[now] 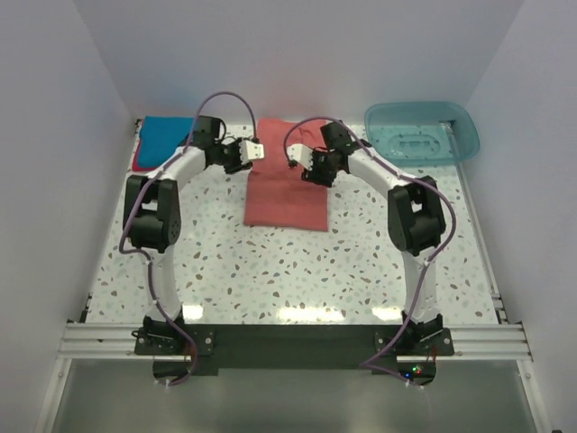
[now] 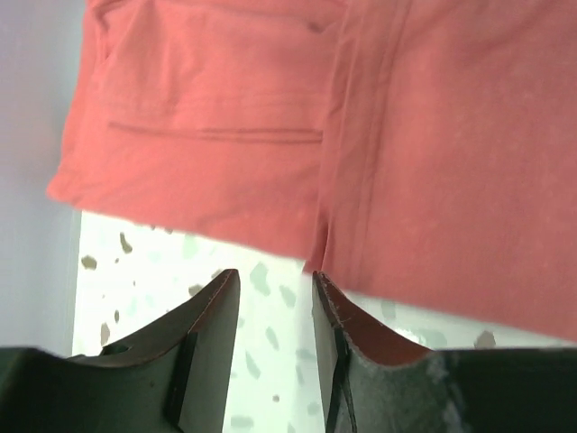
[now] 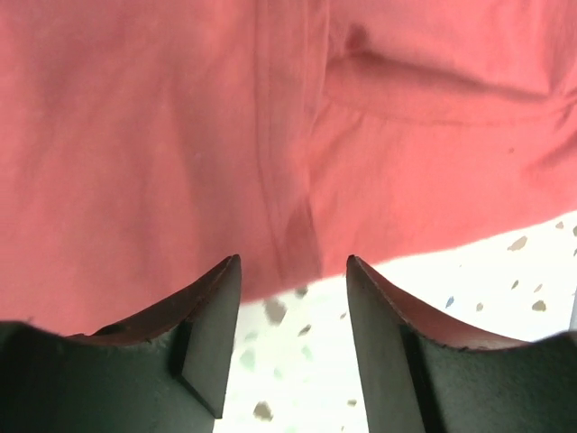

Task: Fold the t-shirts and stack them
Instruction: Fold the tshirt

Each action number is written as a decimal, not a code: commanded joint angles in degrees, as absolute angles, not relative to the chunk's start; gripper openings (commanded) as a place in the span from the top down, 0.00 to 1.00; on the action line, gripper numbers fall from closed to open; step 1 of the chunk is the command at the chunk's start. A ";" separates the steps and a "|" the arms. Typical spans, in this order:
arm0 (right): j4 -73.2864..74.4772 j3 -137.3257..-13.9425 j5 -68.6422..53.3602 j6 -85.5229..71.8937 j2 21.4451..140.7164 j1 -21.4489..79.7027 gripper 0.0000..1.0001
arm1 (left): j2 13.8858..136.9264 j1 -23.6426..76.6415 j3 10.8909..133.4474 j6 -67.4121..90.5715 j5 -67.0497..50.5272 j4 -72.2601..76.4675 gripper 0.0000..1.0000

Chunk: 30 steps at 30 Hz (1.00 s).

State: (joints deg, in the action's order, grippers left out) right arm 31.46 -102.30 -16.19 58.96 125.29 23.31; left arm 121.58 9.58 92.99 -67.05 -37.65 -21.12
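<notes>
A salmon-red t-shirt (image 1: 287,194) lies partly folded in the middle of the table. It also fills the left wrist view (image 2: 270,117) and the right wrist view (image 3: 225,135). My left gripper (image 1: 255,152) is at its far left edge, open and empty (image 2: 275,275), just short of the cloth edge. My right gripper (image 1: 295,155) is over its far right part, open and empty (image 3: 293,262), with its tips at the cloth edge. A bright blue t-shirt (image 1: 168,133) lies folded at the far left on a crimson-pink one (image 1: 144,165).
A translucent teal plastic tub (image 1: 422,132) stands at the far right corner. White walls close in the speckled table (image 1: 297,271) on the left, right and back. The arm bases sit on a rail at the near edge.
</notes>
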 commanded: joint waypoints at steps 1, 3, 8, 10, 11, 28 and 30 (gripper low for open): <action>33.47 -98.98 -17.55 57.74 114.54 22.50 0.48 | 114.71 6.59 92.92 -60.28 -40.95 -26.85 0.57; 36.72 -93.99 -20.03 58.36 109.63 22.59 0.50 | 107.89 6.59 82.08 -61.87 -43.05 -26.90 0.57; 38.06 -84.74 -24.43 56.69 104.07 25.92 0.53 | 95.21 9.14 63.83 -66.35 -44.38 -22.24 0.55; 36.92 -80.70 -24.61 55.64 102.84 27.94 0.54 | 94.05 10.54 60.13 -66.97 -44.56 -22.24 0.55; 35.43 -78.33 -24.17 55.29 102.66 28.73 0.56 | 93.35 10.98 58.38 -66.97 -44.39 -22.06 0.55; 25.40 -68.91 -15.04 56.86 108.98 31.90 0.58 | 98.96 14.94 51.68 -74.00 -38.67 -15.47 0.56; 25.23 -68.29 -14.24 56.95 109.77 31.90 0.62 | 99.23 14.94 51.86 -74.35 -38.67 -15.99 0.58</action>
State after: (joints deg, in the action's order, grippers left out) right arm 28.08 -70.39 -17.47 55.51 108.68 31.86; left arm 98.85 14.70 51.96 -72.29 -39.09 -18.13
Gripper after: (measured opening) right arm 0.395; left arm 0.430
